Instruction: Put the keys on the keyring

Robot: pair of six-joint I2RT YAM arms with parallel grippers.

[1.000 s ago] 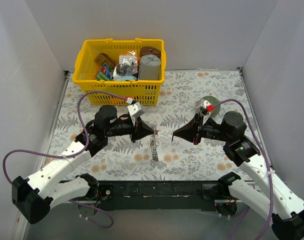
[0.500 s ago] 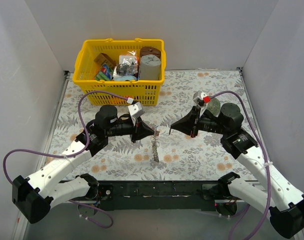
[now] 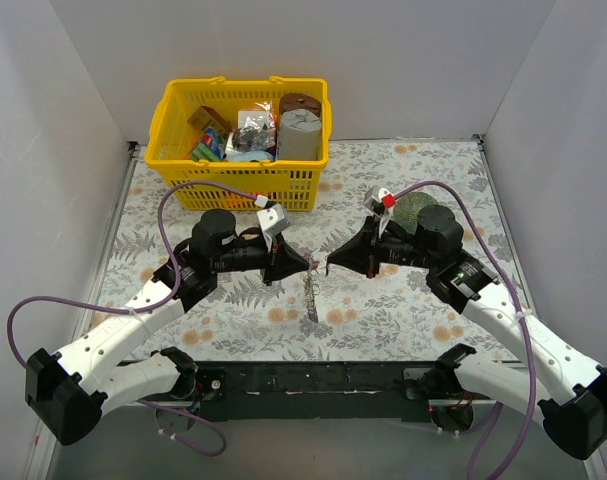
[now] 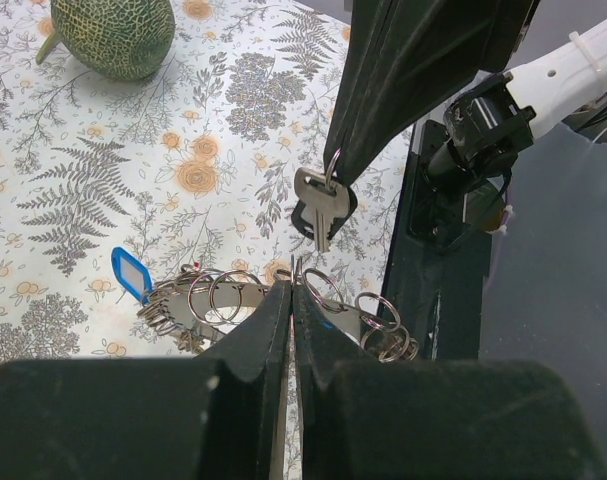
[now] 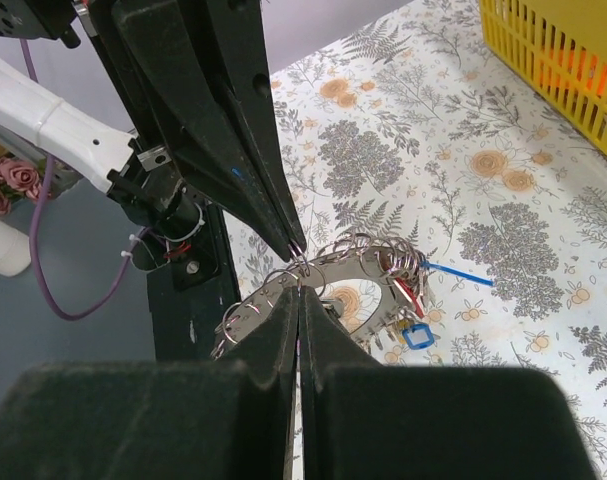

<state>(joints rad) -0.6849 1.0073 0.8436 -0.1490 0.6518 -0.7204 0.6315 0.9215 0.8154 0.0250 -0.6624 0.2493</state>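
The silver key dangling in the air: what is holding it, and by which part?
The right end effector, shut, holds the silver key by its top end, at the head and its small ring; the blade hangs free below.

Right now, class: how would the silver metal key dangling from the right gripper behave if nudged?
The silver metal key hangs by a thin ring from the right gripper, so it probably swings. Small and flat, likely light.

I can't read any words or numbers anywhere, not even on the small packs (image 3: 251,130) in the yellow basket (image 3: 233,186), upper left.
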